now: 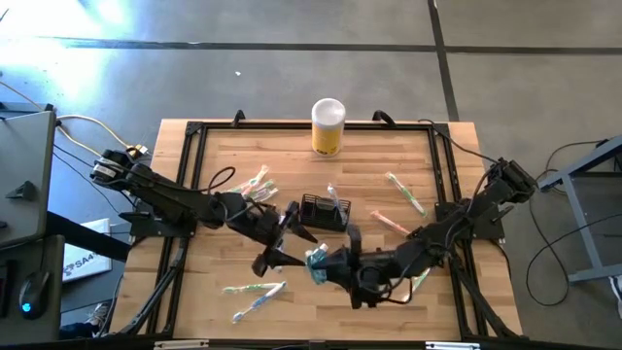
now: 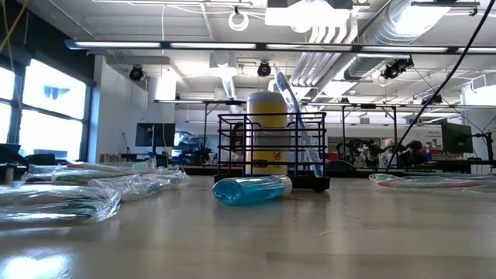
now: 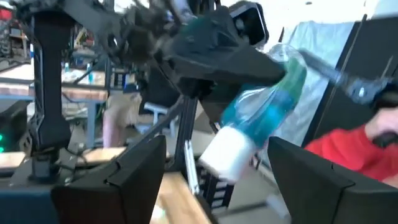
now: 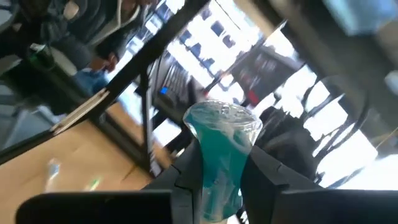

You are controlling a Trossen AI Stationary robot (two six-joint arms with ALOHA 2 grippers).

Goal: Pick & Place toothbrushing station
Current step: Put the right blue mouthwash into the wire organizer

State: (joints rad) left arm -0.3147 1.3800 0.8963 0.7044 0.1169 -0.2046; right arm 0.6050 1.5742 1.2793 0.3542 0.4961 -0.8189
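The black wire-mesh caddy (image 1: 324, 211) stands on its base at the table's middle and also shows in the low view (image 2: 271, 151); a wrapped toothbrush (image 2: 298, 124) leans inside it. My right gripper (image 1: 328, 262) is just near of the caddy, shut on a teal bottle (image 1: 316, 261) with a white cap. My left gripper (image 1: 277, 245) is open and empty to the bottle's left, its fingers (image 3: 134, 180) wide apart. The low view shows a teal bottle (image 2: 252, 188) lying before the caddy, with no gripper in that picture. My right gripper (image 4: 227, 186) pinches the bottle's teal body (image 4: 221, 158) between its two fingers. The bottle's clear end (image 4: 224, 118) sticks out past the fingertips. In the left wrist view the bottle slants, its white cap (image 3: 227, 152) lowest, above the tabletop.
A tall yellow cylinder with a white lid (image 1: 328, 126) stands at the far edge. Wrapped toothbrushes lie around: far left (image 1: 255, 182), far right (image 1: 403, 192), right of the caddy (image 1: 389, 222), and near left (image 1: 255, 289). A person in red (image 3: 348, 155) is beyond the table.
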